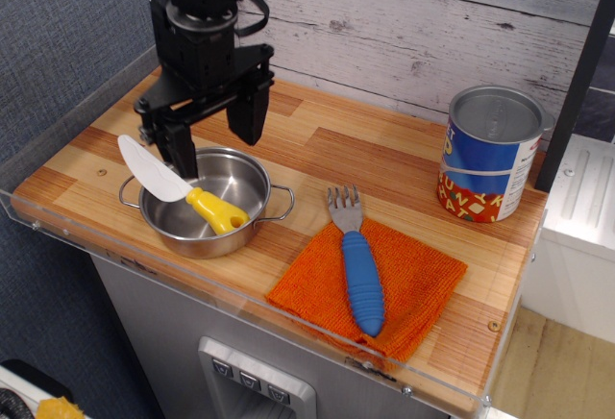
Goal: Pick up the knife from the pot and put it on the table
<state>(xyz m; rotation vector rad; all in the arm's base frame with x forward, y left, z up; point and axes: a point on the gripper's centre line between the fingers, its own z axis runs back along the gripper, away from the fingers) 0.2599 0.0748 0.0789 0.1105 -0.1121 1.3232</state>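
Observation:
The knife (183,191) has a broad white blade and a stubby yellow handle. It lies slanted across the pot (207,202), blade over the left rim, handle inside. The pot is a shallow steel one with two loop handles, on the wooden table (336,155) near its front left. My gripper (213,140) is black, open and empty. It hangs just above the pot's back rim, its left finger close to the blade.
An orange cloth (370,281) lies at the front with a blue-handled grey fork (356,260) on it. A blue printed tin can (488,153) stands at the back right. Clear acrylic edges the table. A black post stands at the back left.

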